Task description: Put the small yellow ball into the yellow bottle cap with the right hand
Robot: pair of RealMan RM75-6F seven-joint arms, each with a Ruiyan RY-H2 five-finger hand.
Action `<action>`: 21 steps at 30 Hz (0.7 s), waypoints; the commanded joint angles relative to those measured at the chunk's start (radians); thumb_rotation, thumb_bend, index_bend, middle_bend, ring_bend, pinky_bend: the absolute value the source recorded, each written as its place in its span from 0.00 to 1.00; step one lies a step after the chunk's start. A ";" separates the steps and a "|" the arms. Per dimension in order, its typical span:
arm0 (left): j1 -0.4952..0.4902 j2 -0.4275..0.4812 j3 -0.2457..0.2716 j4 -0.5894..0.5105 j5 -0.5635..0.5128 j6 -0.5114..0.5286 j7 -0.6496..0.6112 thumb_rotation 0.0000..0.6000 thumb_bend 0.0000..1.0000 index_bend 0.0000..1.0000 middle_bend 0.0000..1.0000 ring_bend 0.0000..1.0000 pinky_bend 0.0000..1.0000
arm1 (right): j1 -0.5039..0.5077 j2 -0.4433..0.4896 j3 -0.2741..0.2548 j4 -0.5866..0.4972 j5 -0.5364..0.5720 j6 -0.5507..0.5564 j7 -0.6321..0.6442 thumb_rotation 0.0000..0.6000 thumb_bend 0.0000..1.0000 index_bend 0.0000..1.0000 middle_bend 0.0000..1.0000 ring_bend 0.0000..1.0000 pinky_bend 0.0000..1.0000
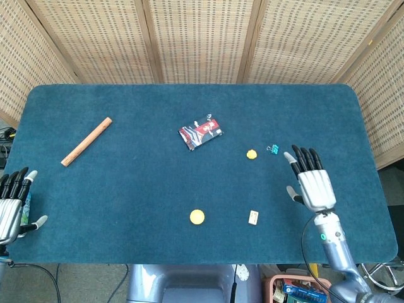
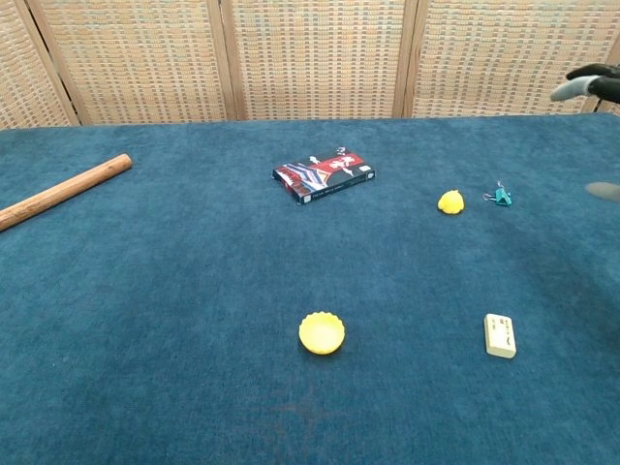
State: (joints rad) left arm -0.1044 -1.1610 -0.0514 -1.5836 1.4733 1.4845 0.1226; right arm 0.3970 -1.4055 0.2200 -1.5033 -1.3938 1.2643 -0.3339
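Small yellow ball rests on the blue felt surface, just beside a teal binder clip and well apart from the scalloped yellow bottle cap; right robot hand hovers near, fingers spread wide, holding nothing; a careless closure could roll the ball away or snag the clip; left robot hand idles open.

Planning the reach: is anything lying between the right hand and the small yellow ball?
Nearly: a small teal clip lies just right of the ball, close to the line from the open right hand. From ball to yellow cap, only bare cloth.
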 commanded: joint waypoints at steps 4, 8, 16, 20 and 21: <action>-0.002 -0.004 -0.003 0.005 -0.005 -0.003 0.007 1.00 0.10 0.00 0.00 0.00 0.00 | 0.166 -0.083 0.111 0.082 0.152 -0.161 -0.122 1.00 0.26 0.20 0.01 0.00 0.10; -0.002 -0.002 -0.006 0.003 -0.009 -0.002 0.004 1.00 0.10 0.00 0.00 0.00 0.00 | 0.258 -0.153 0.148 0.159 0.241 -0.240 -0.176 1.00 0.26 0.27 0.05 0.00 0.12; -0.004 -0.001 -0.008 0.006 -0.016 -0.009 -0.001 1.00 0.10 0.00 0.00 0.00 0.00 | 0.345 -0.231 0.154 0.254 0.327 -0.307 -0.245 1.00 0.26 0.29 0.07 0.00 0.14; -0.008 0.000 -0.006 0.005 -0.019 -0.021 0.000 1.00 0.10 0.00 0.00 0.00 0.00 | 0.413 -0.305 0.149 0.365 0.403 -0.367 -0.308 1.00 0.26 0.30 0.08 0.00 0.14; -0.008 0.000 -0.007 0.005 -0.021 -0.022 -0.001 1.00 0.10 0.00 0.00 0.00 0.00 | 0.423 -0.317 0.151 0.387 0.420 -0.375 -0.313 1.00 0.26 0.30 0.08 0.00 0.14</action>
State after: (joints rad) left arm -0.1121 -1.1607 -0.0579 -1.5786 1.4531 1.4631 0.1220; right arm 0.7817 -1.6794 0.3712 -1.1745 -1.0238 0.9269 -0.6144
